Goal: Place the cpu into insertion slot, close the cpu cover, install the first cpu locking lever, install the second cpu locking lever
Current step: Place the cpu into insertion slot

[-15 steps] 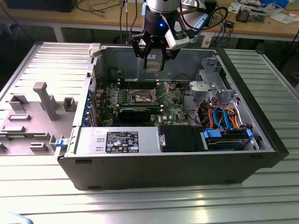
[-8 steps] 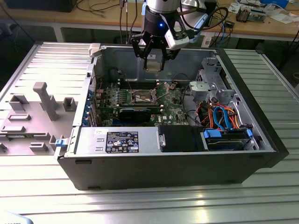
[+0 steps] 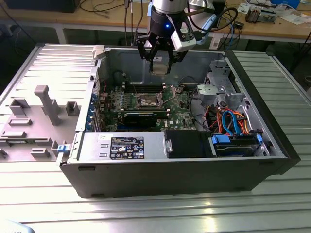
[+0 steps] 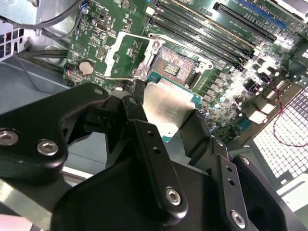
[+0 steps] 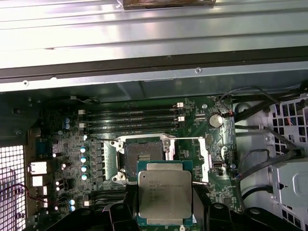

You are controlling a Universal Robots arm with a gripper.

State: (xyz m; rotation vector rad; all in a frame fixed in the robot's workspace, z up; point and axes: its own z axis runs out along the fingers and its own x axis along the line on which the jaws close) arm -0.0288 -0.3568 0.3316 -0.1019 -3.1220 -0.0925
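Black gripper (image 4: 166,111) linkage looms closest in both wrist views, the two fingers (image 4: 139,103) pinched on opposite edges of the cpu (image 5: 165,195). The chip is flat, silvery top up, tan-green rim showing past the pads.

From the exterior view the gripper hangs high over the open computer case (image 3: 170,174), near its far wall, with the chip well above the green motherboard (image 5: 62,144) and touching nothing below.

The insertion slot (image 5: 143,156) lies bare, dark centre exposed, with nothing seated in it. The cpu cover (image 4: 110,55) is swung up and away from the socket on the side toward the coin battery (image 5: 215,119) (its window shows green board through it).

Long black memory slots (image 5: 130,118) run just beside the socket. The case rests on a ribbed metal table (image 3: 146,213).
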